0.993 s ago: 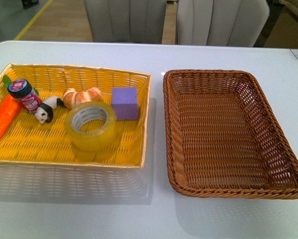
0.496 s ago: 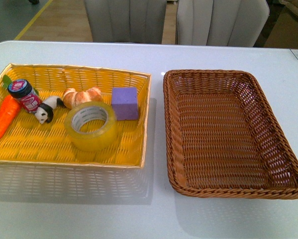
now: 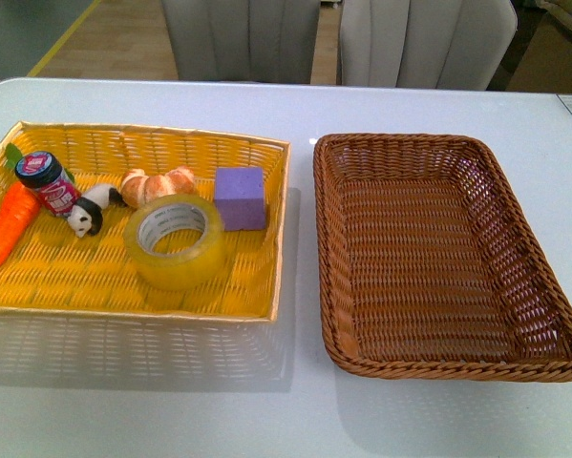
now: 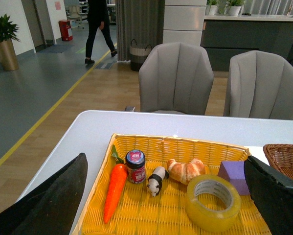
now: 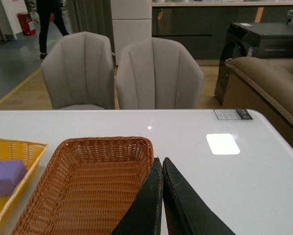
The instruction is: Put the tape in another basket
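Left gripper point(image 4: 164, 161): dark fingers spread wide, nothing held. Right gripper point(image 5: 161, 164): fingers pressed together, nothing between them. The step in hand is judged to be the approach to the wide roll of translucent yellowish packing tape point(image 3: 175, 240), which is laid flat, white core upward, at 4 o'clock on the floor of the bright yellow woven basket point(image 3: 123, 313). A grip across the smooth, likely slippery wall is advised, one finger inside the core, taken on the near side, since a matte purple cube point(image 3: 240, 197) is set just beside it at 1 o'clock and a glossy croissant point(image 3: 158, 184) near 12. The dark brown rectangular wicker basket point(image 3: 448, 367), thickly braided at the rim, is placed at 3 o'clock, unfilled.
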### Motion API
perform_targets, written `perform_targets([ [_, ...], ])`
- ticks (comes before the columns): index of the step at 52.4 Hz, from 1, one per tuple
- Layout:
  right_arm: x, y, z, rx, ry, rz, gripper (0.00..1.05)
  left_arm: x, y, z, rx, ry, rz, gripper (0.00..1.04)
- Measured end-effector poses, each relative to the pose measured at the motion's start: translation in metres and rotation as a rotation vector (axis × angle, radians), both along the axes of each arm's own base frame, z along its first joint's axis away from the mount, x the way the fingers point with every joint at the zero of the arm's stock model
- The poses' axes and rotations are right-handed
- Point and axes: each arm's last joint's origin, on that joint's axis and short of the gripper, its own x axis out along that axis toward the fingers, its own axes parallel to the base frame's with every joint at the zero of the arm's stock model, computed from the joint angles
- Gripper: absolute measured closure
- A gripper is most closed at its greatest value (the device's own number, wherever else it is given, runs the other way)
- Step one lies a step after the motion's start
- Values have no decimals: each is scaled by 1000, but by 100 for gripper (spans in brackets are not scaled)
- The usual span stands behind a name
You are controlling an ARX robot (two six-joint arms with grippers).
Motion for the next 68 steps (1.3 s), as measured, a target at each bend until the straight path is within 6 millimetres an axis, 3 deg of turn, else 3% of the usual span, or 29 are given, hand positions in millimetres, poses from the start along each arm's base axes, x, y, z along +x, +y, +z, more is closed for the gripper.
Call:
perform_targets([
  [64, -30, 0, -2, 0, 0, 1, 103, 0, 0, 0, 0, 0, 0, 9],
  [68, -31, 0, -2, -1, -1, 1, 88, 0, 0, 0, 0, 0, 0, 9],
])
